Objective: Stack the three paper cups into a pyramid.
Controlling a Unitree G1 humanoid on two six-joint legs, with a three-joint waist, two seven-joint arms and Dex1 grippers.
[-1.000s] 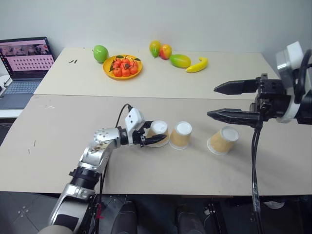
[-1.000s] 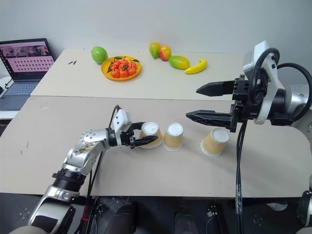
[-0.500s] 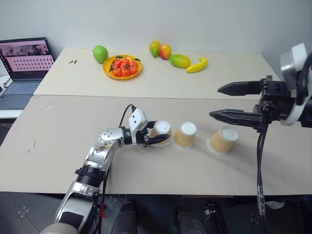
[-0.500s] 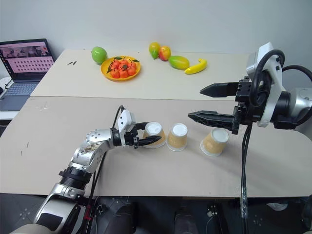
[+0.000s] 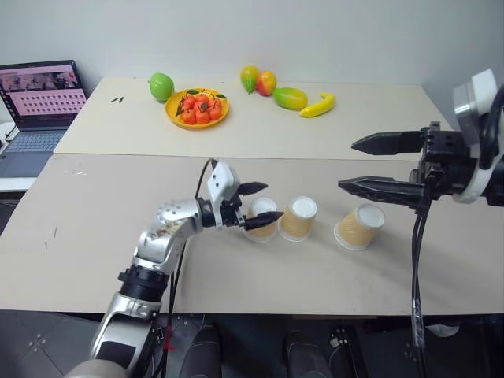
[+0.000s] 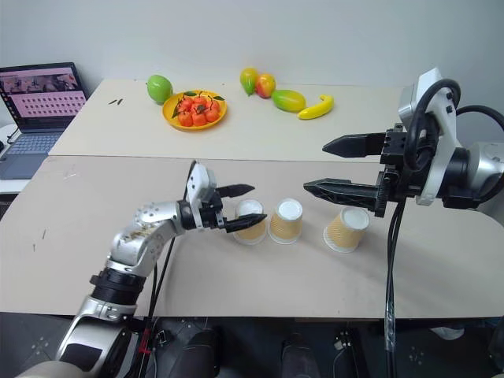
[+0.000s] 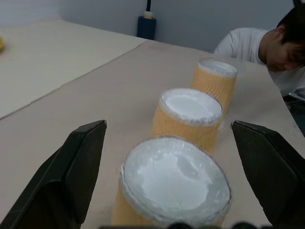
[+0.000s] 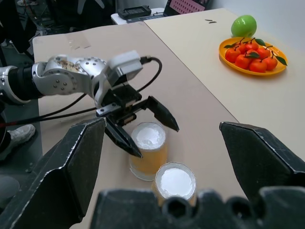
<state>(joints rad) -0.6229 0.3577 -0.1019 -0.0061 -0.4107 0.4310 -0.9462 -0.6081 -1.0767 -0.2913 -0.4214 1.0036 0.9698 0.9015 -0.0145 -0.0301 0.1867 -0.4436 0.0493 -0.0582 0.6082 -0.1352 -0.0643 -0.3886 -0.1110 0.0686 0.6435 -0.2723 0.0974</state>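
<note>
Three paper cups stand base-up in a row on the near table: the left cup point(image 5: 262, 220), the middle cup point(image 5: 298, 219) close beside it, and the right cup point(image 5: 360, 227) a little apart. My left gripper point(image 5: 272, 205) is open and points level along the row. Its fingers straddle the left cup's top without touching it. In the left wrist view the left cup point(image 7: 176, 183) sits between the spread fingers point(image 7: 71, 171), with the middle cup point(image 7: 188, 117) and the right cup point(image 7: 214, 78) behind it. My right gripper point(image 5: 346, 164) hangs open and empty above the right cup.
The far table holds an orange plate point(image 5: 198, 109) of small red fruit, a green apple point(image 5: 161, 86), mangoes point(image 5: 260, 80) and a banana point(image 5: 319, 105). A laptop point(image 5: 39, 110) sits at the far left. A person point(image 7: 267, 47) sits beyond the table's right end.
My left gripper has opened, let go of the left cup and risen a little. The cup stays standing beside the middle one. The right gripper has kept still.
</note>
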